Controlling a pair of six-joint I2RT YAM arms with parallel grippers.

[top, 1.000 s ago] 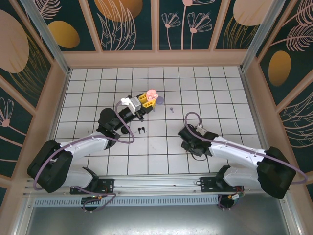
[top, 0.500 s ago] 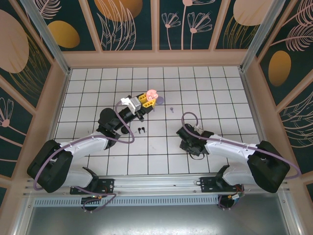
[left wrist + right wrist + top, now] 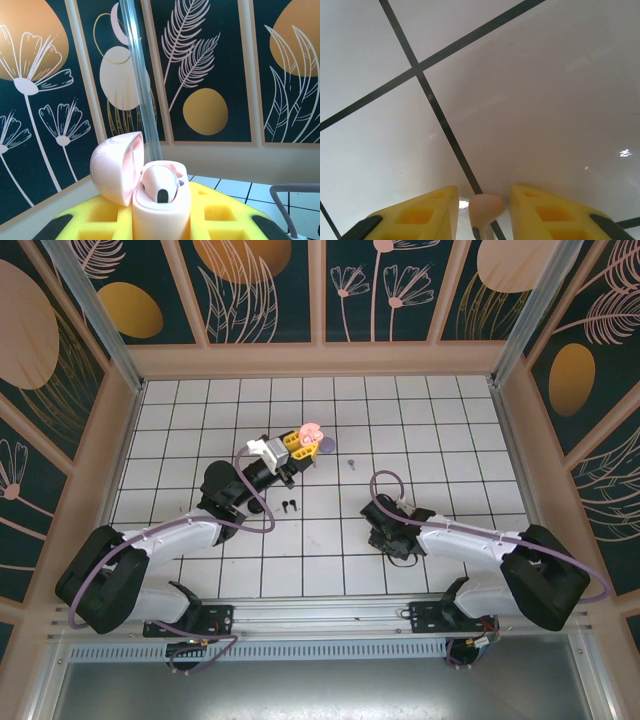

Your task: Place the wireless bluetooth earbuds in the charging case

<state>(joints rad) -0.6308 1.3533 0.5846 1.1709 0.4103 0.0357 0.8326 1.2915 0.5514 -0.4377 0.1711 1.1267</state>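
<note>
Item: pale pink earbud (image 3: 486,209), tiny, light, hard, slick, likely to skitter; sits between parted fingers of my right claw (image 3: 484,191), pinch its bulb squarely; left claw (image 3: 161,220) clamped on charging case (image 3: 155,200).

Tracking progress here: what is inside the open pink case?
One pink earbud sits in the case, lid open, held by the left hand. Its rim hides the other slot.
</note>
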